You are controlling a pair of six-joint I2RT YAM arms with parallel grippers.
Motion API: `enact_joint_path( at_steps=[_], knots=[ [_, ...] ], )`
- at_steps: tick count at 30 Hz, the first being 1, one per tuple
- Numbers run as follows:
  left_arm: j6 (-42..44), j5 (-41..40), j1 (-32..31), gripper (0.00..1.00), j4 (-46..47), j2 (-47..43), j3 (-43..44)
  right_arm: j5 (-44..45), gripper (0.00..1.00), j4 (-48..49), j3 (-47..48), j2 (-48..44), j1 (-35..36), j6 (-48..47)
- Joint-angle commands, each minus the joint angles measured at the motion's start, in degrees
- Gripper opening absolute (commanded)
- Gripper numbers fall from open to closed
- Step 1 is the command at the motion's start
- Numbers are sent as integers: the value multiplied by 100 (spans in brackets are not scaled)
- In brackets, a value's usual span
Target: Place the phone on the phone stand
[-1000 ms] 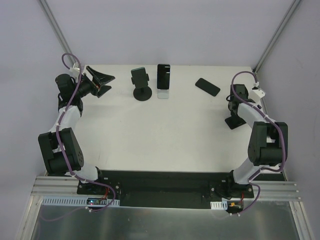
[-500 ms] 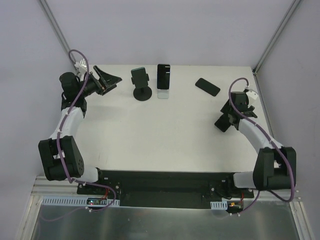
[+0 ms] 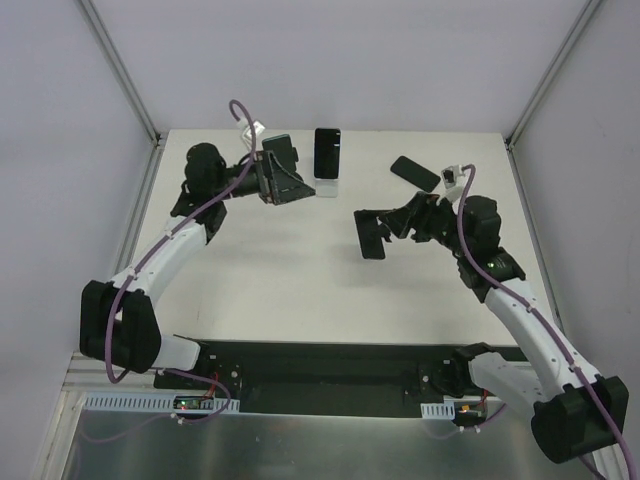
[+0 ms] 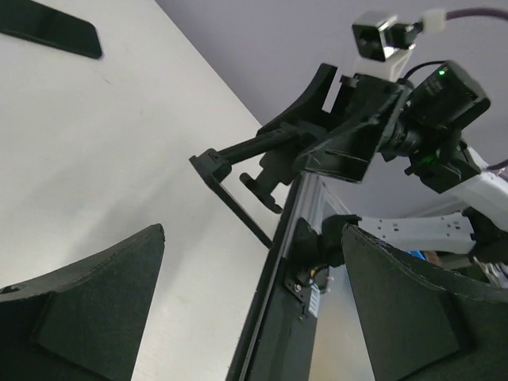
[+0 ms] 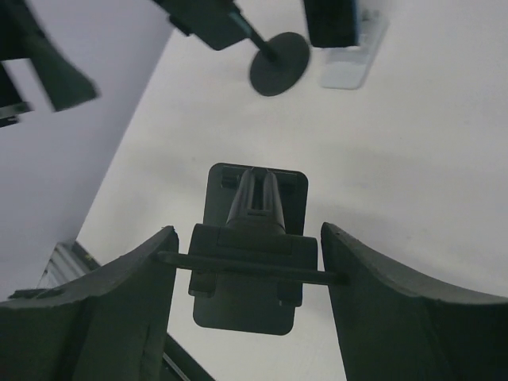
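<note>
Top external shows the slim glossy black phone [image 3: 415, 173] lying flat on the matte white table [image 3: 300, 290], far right, well apart from the black round-based phone stand [image 3: 281, 152], which the left claw [image 3: 290, 180] partly covers. Left wrist alone shows that claw's wedge-shaped fingers [image 4: 87, 309] spread wide around nothing. Right wrist shows the right claw [image 5: 248, 232] spread wide, with a thin bar spanning its fingers before a black rectangular plate [image 5: 294, 198]; it is gripped.
</note>
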Motion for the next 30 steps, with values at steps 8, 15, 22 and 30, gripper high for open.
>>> enact_joint_path(
  at_steps=[8, 15, 22, 30],
  knots=[
    [619, 102, -1607, 88, -122, 679, 162, 1460, 1, 797, 167, -904, 1540, 254],
    [918, -48, -1660, 58, -798, 925, 381, 2199, 1, 1017, 70, -1081, 2112, 228],
    [1445, -486, -1660, 31, -1695, 909, 601, 2621, 1, 965, 150, -932, 2823, 219],
    [2096, -1401, -1634, 0, -2338, 662, 654, 3378, 1, -141, 299, -1002, 3448, 719]
  ],
)
